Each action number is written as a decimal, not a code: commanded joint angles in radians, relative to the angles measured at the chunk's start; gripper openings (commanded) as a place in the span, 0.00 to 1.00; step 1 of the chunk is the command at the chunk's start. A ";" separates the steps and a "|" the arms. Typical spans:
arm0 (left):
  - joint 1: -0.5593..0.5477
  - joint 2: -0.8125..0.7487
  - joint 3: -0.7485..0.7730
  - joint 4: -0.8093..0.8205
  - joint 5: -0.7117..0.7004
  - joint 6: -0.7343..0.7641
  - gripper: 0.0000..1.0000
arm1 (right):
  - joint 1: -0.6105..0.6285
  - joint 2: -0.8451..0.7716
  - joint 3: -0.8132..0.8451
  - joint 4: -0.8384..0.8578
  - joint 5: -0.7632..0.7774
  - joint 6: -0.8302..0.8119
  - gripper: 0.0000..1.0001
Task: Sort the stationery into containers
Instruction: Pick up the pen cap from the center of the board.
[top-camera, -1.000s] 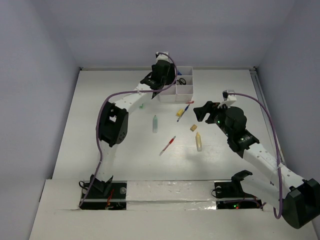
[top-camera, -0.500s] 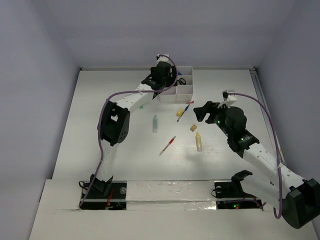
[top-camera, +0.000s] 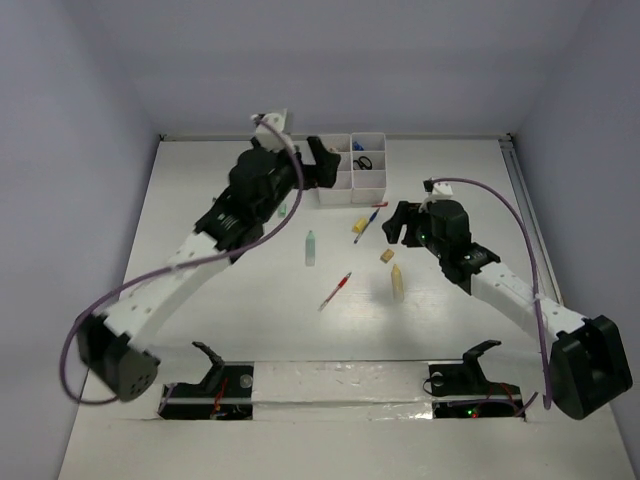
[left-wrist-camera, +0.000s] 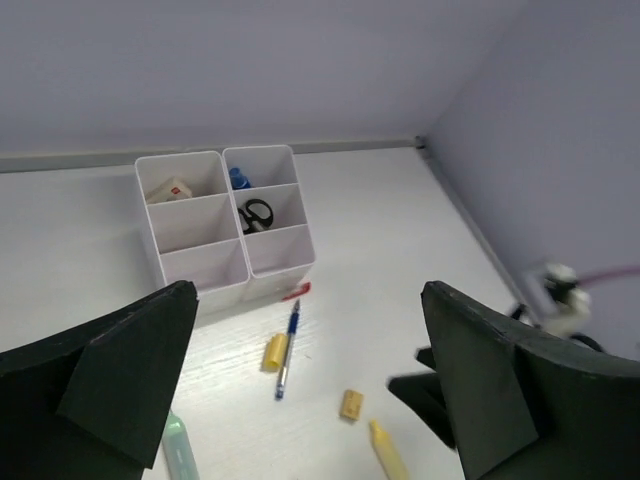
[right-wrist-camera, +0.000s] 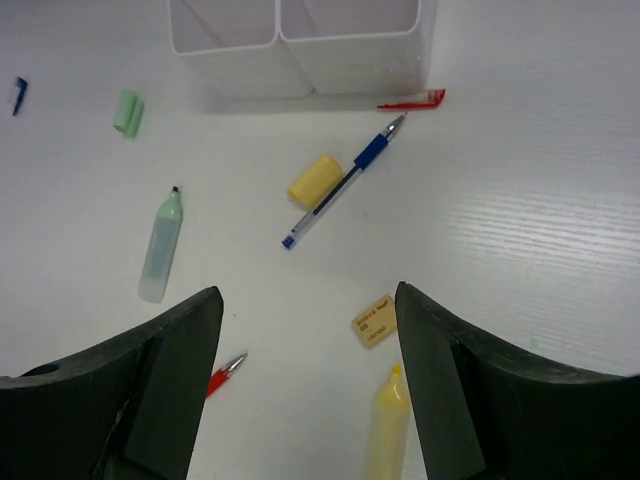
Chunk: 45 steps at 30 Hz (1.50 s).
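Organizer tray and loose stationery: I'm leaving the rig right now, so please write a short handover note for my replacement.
Left pincer: open, empty, above the table just short of the tray.
Right pincer: open, empty, above the loose items.
Done: a cream eraser, a blue item and the scissors sit in separate tray compartments.
Left on the table: blue pen, short yellow tube, beige eraser, yellow marker, pale-green marker, red pen, small green piece, red piece at the tray's foot.
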 joint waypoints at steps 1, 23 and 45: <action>0.005 -0.199 -0.162 0.006 0.048 -0.036 0.96 | 0.001 0.055 0.074 -0.069 0.019 -0.026 0.75; 0.005 -0.574 -0.462 -0.212 0.065 0.197 0.99 | 0.001 0.399 0.197 -0.268 -0.004 -0.050 0.66; 0.005 -0.641 -0.463 -0.211 0.088 0.197 0.99 | 0.083 0.639 0.415 -0.503 0.053 -0.098 0.60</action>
